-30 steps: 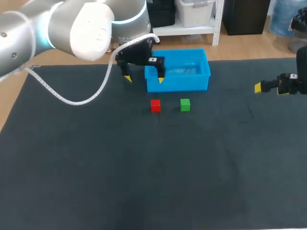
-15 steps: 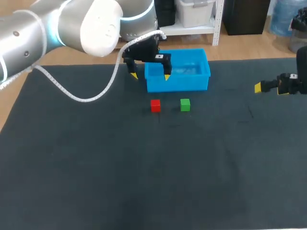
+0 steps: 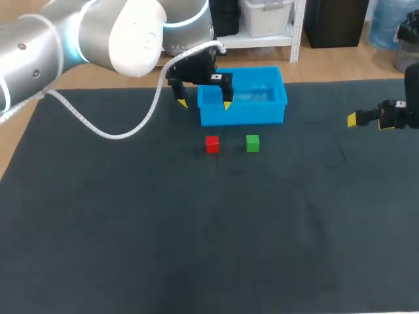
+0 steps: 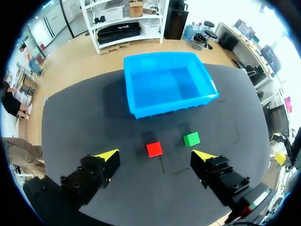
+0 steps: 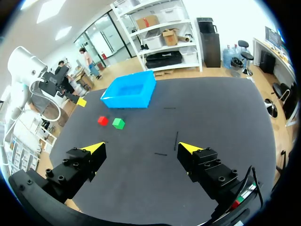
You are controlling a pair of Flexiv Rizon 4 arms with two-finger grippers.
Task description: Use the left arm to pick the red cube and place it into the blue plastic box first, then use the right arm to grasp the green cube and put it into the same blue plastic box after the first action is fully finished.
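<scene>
Left gripper [image 3: 205,104] hovers by the blue box [image 3: 243,112] front wall, jaws spread wide. Red cube [image 3: 212,144] and green cube [image 3: 253,142] sit just in front of it. The right gripper [image 5: 142,147] has its jaws spread too, well off to the box's right.

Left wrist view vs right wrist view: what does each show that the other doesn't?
Only left wrist: the left gripper up close, open, with the red cube on the table ahead of its gap, and a look down into the blue box, nothing in it. Only right wrist: the right gripper up close, open over the table, and the left arm near the box. Both: box, red cube and green cube, all apart.
</scene>
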